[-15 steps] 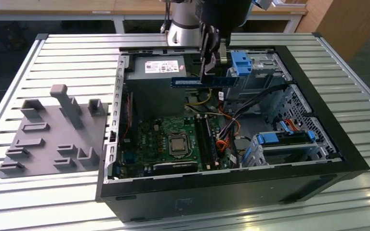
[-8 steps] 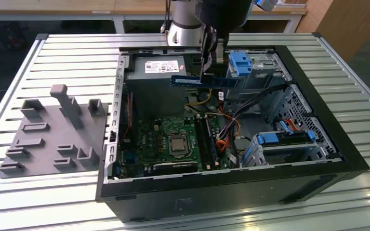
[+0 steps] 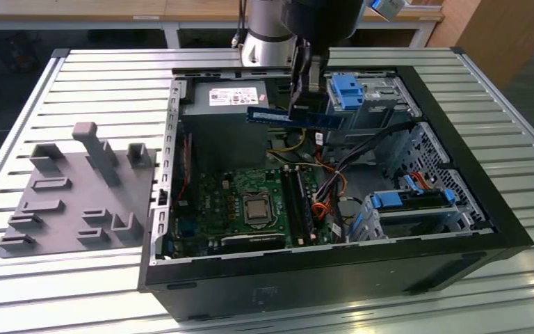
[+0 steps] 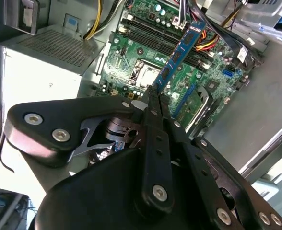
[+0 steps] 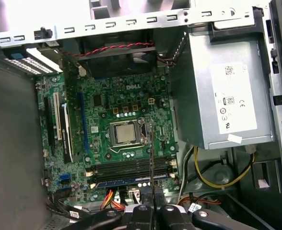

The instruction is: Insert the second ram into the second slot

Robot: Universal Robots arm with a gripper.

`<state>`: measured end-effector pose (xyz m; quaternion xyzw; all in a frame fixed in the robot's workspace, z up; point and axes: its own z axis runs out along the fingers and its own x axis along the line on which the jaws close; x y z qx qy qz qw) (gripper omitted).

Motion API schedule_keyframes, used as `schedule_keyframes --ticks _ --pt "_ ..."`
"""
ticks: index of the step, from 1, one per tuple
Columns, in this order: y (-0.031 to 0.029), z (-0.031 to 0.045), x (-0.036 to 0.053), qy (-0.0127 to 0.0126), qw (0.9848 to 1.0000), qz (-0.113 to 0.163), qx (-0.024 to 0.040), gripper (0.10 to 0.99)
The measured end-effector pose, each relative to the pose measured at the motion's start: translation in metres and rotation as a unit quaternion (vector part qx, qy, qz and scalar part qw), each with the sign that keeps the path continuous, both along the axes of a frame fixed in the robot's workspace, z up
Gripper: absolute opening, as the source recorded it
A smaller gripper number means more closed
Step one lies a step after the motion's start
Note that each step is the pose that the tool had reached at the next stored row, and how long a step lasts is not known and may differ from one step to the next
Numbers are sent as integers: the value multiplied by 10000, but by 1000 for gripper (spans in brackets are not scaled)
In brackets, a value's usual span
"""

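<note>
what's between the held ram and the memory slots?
Bare air. In the second wrist view the second ram, shut in the claw, hangs over the memory slots with nothing between; the yellow cables lie off to the side.

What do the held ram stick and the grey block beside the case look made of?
The second ram: blue circuit board bearing dark chips, probably laminate, slightly glossy. The grey block: uniform matte grey, likely plastic, not certain.

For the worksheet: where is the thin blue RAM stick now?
Exterior view: the stick is held in the fingers above the open black case, near the grey power supply.
</note>
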<state>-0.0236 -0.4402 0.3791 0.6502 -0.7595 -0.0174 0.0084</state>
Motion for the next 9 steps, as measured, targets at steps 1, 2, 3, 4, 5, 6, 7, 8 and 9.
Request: schedule_keyframes --ticks 1,2,3,4,5,6,7,8,9 --pt "0 0 0 0 10000 -42 0 129" --pt "0 0 0 0 10000 -74 0 129" --pt "0 0 0 0 10000 -99 0 129" --pt "0 0 0 0 9999 -128 0 129" --pt "0 -1 0 0 9999 -154 0 129" --pt "0 -1 0 0 9998 -180 0 129" --pt "0 0 0 0 9998 -208 0 129" --pt "0 0 0 0 9997 -237 0 129" --pt "0 0 0 0 9996 -266 0 129"
